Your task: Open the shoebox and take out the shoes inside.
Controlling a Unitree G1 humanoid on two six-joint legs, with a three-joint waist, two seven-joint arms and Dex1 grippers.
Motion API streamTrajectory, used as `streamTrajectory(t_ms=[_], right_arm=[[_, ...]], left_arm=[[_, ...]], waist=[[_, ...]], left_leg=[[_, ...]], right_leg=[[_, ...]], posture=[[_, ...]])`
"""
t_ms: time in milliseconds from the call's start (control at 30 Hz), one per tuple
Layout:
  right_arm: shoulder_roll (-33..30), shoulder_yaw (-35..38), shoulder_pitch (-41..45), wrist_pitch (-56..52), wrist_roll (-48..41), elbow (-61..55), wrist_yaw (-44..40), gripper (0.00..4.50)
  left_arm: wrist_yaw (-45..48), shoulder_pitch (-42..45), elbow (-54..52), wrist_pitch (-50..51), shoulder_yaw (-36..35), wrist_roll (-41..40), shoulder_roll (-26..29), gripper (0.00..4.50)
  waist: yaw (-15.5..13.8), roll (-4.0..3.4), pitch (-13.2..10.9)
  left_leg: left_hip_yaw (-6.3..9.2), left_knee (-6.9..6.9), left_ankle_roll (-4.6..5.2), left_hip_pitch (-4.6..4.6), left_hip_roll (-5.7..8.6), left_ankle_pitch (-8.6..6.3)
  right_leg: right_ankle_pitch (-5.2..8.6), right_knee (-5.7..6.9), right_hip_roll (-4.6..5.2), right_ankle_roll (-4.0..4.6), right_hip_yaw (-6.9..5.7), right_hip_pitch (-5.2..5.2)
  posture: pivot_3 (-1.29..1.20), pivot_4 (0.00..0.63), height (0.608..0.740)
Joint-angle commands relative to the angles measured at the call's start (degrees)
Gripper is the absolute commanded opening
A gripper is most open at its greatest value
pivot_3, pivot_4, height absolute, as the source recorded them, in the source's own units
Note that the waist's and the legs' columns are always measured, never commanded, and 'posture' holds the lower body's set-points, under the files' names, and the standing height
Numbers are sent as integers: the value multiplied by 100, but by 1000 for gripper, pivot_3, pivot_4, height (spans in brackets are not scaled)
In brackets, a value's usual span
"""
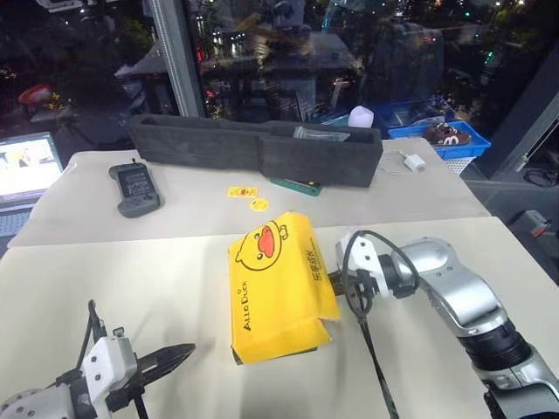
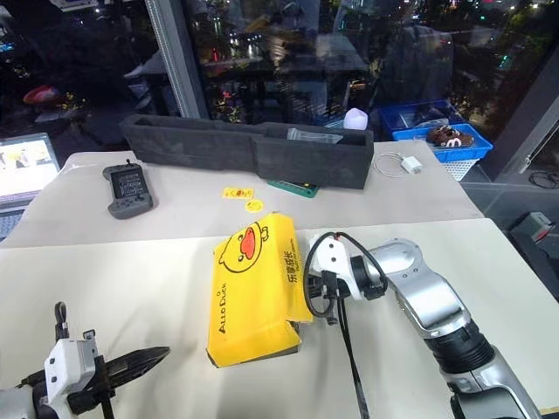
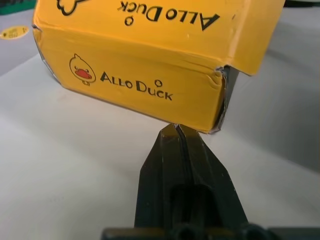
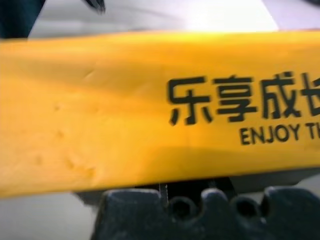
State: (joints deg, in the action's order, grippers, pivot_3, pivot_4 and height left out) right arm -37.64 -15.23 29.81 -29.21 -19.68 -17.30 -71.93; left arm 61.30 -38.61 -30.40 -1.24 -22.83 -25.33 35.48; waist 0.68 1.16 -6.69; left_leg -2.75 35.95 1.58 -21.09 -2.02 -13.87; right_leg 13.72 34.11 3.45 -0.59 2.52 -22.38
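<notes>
The shoebox [image 1: 275, 288] lies mid-table, its yellow duck-face lid on it and tipped up a little along its right side. My right gripper [image 1: 341, 278] presses against that right lid flap [image 4: 125, 100]; its fingers are hidden under the flap's lower edge, and I cannot tell whether they clamp it. Just short of the box's near left corner [image 3: 215, 95], my left gripper [image 3: 176, 127] hovers shut with nothing in it; it also shows low over the table [image 1: 186, 353]. The shoes are hidden inside the box.
A long dark grey foam tray [image 1: 253, 148] stands across the back table. A grey handheld device [image 1: 135, 188] and two yellow stickers [image 1: 243, 191] lie in front of it. A laptop [image 1: 26, 166] is far left, a blue basket [image 1: 441, 135] back right.
</notes>
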Motion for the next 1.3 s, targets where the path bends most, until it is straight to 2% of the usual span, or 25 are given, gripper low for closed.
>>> streamTrajectory(t_ms=[33,200,400,500,633,767,900,1000,1100,1300], right_arm=[[122,276,525,-421,-613,-408,15,34],[738,72,1356,-772,-1145,-711,174,34],[1542,-456,2000,-337,-781,69,245,34],[1864,-788,2002,121,-467,754,127,34],[2286,-1052,2078,691,-16,1755,156,34],[3466,-1295,2589,1366,667,3578,816,34],[4185,-1334,2918,1757,1007,4444,1021,34],[4229,-1297,2961,1883,1129,4481,872,34],[3931,-1161,2901,1770,1096,4092,637,34],[2470,-434,2463,475,304,2116,91,34]], left_arm=[[-107,-99,-180,-163,-239,-50,-25,0],[-183,-374,-380,-208,-362,-77,-145,0],[-124,-1141,-816,-308,-686,-211,-327,0],[68,-1794,-1072,-408,-973,-364,-464,0],[225,-2236,-1176,-546,-1173,-437,-570,0],[162,-2335,-1367,-463,-1313,-567,-570,0],[110,-2220,-1433,-345,-1277,-563,-496,0],[126,-2175,-1452,-314,-1302,-600,-435,0],[84,-2053,-1513,-196,-1414,-805,-301,0],[-759,-1218,-2059,993,-2155,-2372,738,0]], waist=[[6,0,0],[71,0,0],[51,17,12],[51,24,17],[62,29,20],[123,26,18],[211,26,17],[178,29,19],[139,31,20],[61,35,21]], left_leg=[[0,-3,0,-1,0,0],[-3,-8,0,-1,-16,0],[-7,-15,-6,-1,-33,-4],[-22,-15,-9,-4,-37,-5],[-41,-12,-14,-3,-42,-8],[-60,-10,-14,1,-52,-8],[-70,-11,-14,1,-67,-8],[-70,-15,-14,4,-81,-9],[-74,-13,-24,6,-79,-14],[-73,-7,-27,6,-79,-12]], right_leg=[[0,1,1,1,1,-3],[-6,10,-1,11,0,-19],[-1,15,-4,30,-15,-48],[2,18,1,37,-13,-70],[3,17,6,40,-13,-73],[1,34,-5,50,-15,-79],[11,80,-27,70,-14,-84],[20,85,-44,83,-24,-86],[27,85,-36,86,-47,-97],[27,84,-7,79,-58,-82]], posture=[[0,150,740],[0,150,740],[0,150,740],[0,150,740],[0,150,740],[0,150,740],[0,150,740],[0,150,740],[0,150,740],[0,150,740]])
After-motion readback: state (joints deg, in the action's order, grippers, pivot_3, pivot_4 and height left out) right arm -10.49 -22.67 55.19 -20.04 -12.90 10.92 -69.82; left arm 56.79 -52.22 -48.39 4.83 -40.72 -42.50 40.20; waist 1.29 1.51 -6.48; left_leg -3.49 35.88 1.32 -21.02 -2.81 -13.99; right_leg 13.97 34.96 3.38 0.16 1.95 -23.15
